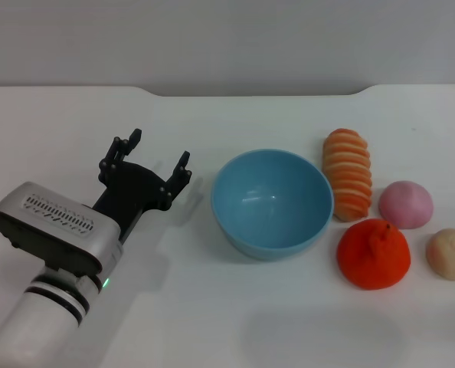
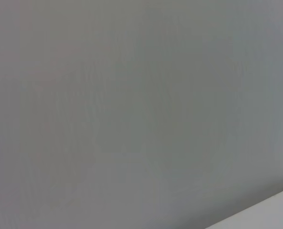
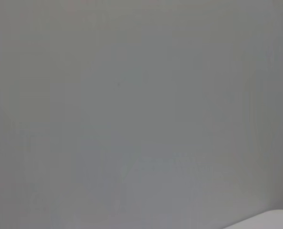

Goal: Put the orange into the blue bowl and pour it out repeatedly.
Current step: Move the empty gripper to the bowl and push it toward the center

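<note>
The light blue bowl stands upright and empty in the middle of the white table. The red-orange orange lies on the table just to the right of the bowl and a little nearer to me. My left gripper is open and empty, hovering to the left of the bowl with its fingers pointing toward the bowl's far-left side. My right gripper is out of view. Both wrist views show only a plain grey surface.
A striped pale-orange loaf lies right of the bowl at the back. A pink round bun and a beige bun lie at the far right. The table's far edge meets a grey wall.
</note>
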{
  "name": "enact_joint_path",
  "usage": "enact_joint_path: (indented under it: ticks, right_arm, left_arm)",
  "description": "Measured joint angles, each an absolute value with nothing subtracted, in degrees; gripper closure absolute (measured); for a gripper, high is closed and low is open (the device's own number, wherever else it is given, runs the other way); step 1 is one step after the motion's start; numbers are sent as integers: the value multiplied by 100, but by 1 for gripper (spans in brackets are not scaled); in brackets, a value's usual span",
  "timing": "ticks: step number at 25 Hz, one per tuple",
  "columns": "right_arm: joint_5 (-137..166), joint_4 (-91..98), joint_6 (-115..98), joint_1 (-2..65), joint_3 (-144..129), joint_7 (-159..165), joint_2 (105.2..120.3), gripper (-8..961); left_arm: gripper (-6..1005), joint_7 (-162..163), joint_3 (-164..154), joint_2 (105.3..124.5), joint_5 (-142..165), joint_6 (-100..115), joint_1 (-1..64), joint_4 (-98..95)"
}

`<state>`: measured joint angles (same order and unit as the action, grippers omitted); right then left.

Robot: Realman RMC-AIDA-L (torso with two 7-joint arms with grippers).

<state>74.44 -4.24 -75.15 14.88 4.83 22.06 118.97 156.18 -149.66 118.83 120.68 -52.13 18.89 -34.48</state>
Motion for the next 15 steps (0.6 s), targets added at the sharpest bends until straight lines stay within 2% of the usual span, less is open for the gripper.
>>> enact_joint_path:
  ticks: [15]
  right_arm:
    - [7410, -446, -7518, 1493, 527, 2232, 11900, 258]
  left_arm:
    - [215, 15875, -14817, 11866, 11869, -5096, 1872, -3718]
